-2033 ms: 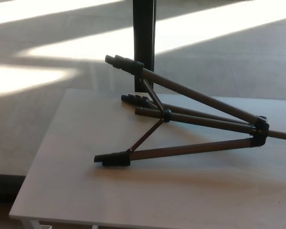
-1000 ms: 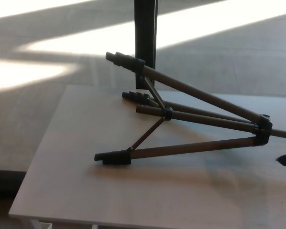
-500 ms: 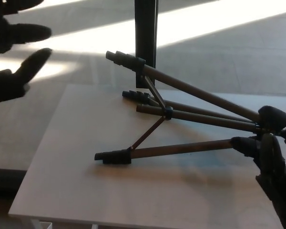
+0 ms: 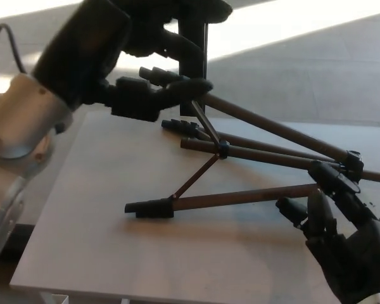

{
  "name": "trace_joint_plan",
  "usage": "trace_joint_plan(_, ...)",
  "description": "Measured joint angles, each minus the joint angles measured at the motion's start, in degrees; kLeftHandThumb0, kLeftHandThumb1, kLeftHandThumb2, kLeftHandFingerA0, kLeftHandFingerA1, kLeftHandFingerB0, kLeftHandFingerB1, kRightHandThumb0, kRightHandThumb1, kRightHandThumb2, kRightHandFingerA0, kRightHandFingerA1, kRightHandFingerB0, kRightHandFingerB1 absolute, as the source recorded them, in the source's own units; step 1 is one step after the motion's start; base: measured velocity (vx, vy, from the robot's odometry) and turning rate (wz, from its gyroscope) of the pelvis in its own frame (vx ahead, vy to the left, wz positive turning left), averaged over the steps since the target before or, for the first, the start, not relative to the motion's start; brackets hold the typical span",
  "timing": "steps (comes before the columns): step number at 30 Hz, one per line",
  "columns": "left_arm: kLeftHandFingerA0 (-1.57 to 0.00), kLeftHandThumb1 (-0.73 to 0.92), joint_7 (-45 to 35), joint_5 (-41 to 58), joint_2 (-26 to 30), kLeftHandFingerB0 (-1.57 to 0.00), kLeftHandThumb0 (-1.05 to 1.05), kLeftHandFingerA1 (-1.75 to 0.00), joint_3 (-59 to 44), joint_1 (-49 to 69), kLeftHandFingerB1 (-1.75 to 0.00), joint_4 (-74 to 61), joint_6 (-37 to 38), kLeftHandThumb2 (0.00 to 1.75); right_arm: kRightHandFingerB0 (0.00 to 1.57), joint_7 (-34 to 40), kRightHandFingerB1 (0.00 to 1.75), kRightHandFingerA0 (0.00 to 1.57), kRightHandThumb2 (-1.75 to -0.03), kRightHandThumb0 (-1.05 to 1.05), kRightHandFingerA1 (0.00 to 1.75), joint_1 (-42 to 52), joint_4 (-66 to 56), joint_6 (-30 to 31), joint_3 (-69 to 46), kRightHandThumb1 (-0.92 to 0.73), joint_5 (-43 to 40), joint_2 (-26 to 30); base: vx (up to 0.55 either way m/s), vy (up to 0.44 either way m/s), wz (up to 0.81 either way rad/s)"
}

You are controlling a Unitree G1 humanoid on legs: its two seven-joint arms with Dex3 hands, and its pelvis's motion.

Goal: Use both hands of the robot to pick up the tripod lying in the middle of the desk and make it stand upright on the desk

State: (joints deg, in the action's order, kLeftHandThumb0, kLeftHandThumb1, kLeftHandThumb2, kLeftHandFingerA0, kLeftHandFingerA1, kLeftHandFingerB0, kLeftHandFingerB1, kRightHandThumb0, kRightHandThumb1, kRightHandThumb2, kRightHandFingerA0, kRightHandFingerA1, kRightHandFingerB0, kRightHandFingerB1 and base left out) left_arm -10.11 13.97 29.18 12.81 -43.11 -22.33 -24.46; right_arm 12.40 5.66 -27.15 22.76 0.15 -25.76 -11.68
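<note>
sunlit floor beyond pale table [image 4: 95, 209]. tripod [image 4: 240, 155] lies mid-table, legs splayed. left robot hand [image 4: 145, 63] spread over raised foot, right robot hand [image 4: 329, 215] released beside hub; neither grips. close both firmly, pivot slowly upright.

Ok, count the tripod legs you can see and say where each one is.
3. The upper leg rises toward the left hand; the middle leg lies on the desk; the near leg points toward the right hand.

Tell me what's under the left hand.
Under the left hand sits the raised foot of the tripod, with the desk below. The hand's fingers are spread, not closed. Part of that foot and the dark post behind are covered.
</note>
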Motion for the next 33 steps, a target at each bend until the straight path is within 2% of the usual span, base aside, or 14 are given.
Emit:
trace_joint_plan(3,-0.62,0.54,-0.7,-2.8,-0.1,-0.58,-0.62,-0.7,5.0,-3.6,-0.52,3.2,-0.1,0.57,0.48,0.8,0.54,0.46,-0.59,-0.58,0.79,1.0,0.5,2.5,0.5,-0.65,-0.7,0.0,0.0,0.0,0.0)
trace_joint_plan(4,-0.59,0.43,-0.7,-3.6,-0.3,-0.54,-0.65,-0.74,6.2,-4.7,-0.63,4.3,-0.1,0.85,0.5,1.0,0.53,0.47,-0.59,-0.57,0.78,1.4,0.6,3.0,0.7,-0.64,-0.9,0.0,0.0,0.0,0.0)
trace_joint_plan(5,-0.61,0.55,-0.8,-4.4,-0.7,-0.58,-0.64,-0.72,7.5,-5.7,-0.54,5.7,-0.1,0.57,0.49,1.1,0.52,0.49,-0.6,-0.56,0.78,1.9,0.7,3.5,1.0,-0.64,-1.2,0.0,0.0,0.0,0.0)
trace_joint_plan(6,-0.61,0.55,-0.8,-5.0,-0.9,-0.58,-0.64,-0.72,8.5,-6.5,-0.54,6.7,0.0,0.57,0.49,1.2,0.52,0.49,-0.6,-0.56,0.78,2.4,0.7,3.9,1.2,-0.64,-1.3,0.1,0.0,0.0,0.0)
trace_joint_plan(7,-0.58,0.41,-0.8,-5.8,-1.3,-0.54,-0.65,-0.73,9.5,-7.5,-0.62,7.8,0.0,0.84,0.5,1.3,0.51,0.5,-0.59,-0.56,0.76,2.8,0.8,4.3,1.3,-0.64,-1.5,0.1,0.0,0.0,0.0)
trace_joint_plan(8,-0.6,0.54,-0.8,-6.6,-1.8,-0.57,-0.63,-0.68,10.7,-8.6,-0.52,9.1,0.0,0.57,0.5,1.4,0.52,0.5,-0.6,-0.56,0.77,3.4,0.9,4.7,1.5,-0.65,-1.6,0.1,0.0,0.0,0.0)
trace_joint_plan(11,-0.61,0.55,-0.8,-8.8,-2.9,-0.58,-0.64,-0.68,13.7,-11.6,-0.52,12.7,0.0,0.57,0.51,1.6,0.52,0.5,-0.59,-0.57,0.77,4.4,1.0,5.8,1.8,-0.64,-1.8,0.2,0.0,0.0,0.0)
trace_joint_plan(12,-0.61,0.43,-0.8,-9.6,-3.4,-0.54,-0.66,-0.76,14.7,-12.8,-0.62,14.1,0.1,0.86,0.5,1.7,0.52,0.5,-0.59,-0.58,0.77,4.8,1.1,6.2,1.8,-0.65,-1.9,0.2,0.0,0.0,0.0)
trace_joint_plan(13,-0.62,0.57,-0.9,-10.3,-3.8,-0.58,-0.65,-0.83,15.5,-13.7,-0.55,15.2,0.1,0.57,0.49,1.8,0.52,0.49,-0.59,-0.59,0.78,5.1,1.1,6.5,1.8,-0.66,-1.9,0.2,0.0,0.0,0.0)
trace_joint_plan(17,-0.6,0.58,-0.8,-13.2,-5.4,-0.56,-0.69,-0.89,18.1,-17.9,-0.58,20.0,0.4,0.58,0.48,2.0,0.52,0.47,-0.6,-0.59,0.75,6.1,1.6,7.8,1.9,-0.66,-2.3,0.3,0.0,0.0,0.0)
trace_joint_plan(23,-0.56,0.59,-0.9,-17.6,-6.7,-0.56,-0.69,-0.81,21.0,-23.9,-0.56,26.2,1.5,0.58,0.52,2.4,0.51,0.54,-0.6,-0.59,0.75,6.8,2.0,9.3,2.0,-0.66,-3.0,0.3,0.0,0.0,0.0)
trace_joint_plan(27,-0.55,0.57,-0.9,-20.4,-6.7,-0.56,-0.67,-0.71,23.2,-26.8,-0.53,29.9,2.7,0.57,0.6,2.5,0.54,0.61,-0.6,-0.61,0.76,6.9,2.2,9.8,2.0,-0.66,-3.3,0.3,0.0,0.0,0.0)
trace_joint_plan(31,-0.53,0.57,-0.8,-23.0,-6.7,-0.55,-0.67,-0.71,25.3,-29.2,-0.52,34.2,3.9,0.57,0.61,2.5,0.55,0.63,-0.6,-0.62,0.78,6.9,2.4,9.9,2.1,-0.67,-3.5,0.3,0.0,0.0,0.0)
trace_joint_plan(33,-0.46,0.58,-0.8,-24.3,-6.7,-0.51,-0.66,-0.62,26.4,-30.5,-0.51,36.3,4.5,0.58,0.63,2.5,0.56,0.66,-0.6,-0.63,0.78,6.9,2.5,10.0,2.3,-0.66,-3.6,0.3,0.0,0.0,0.0)
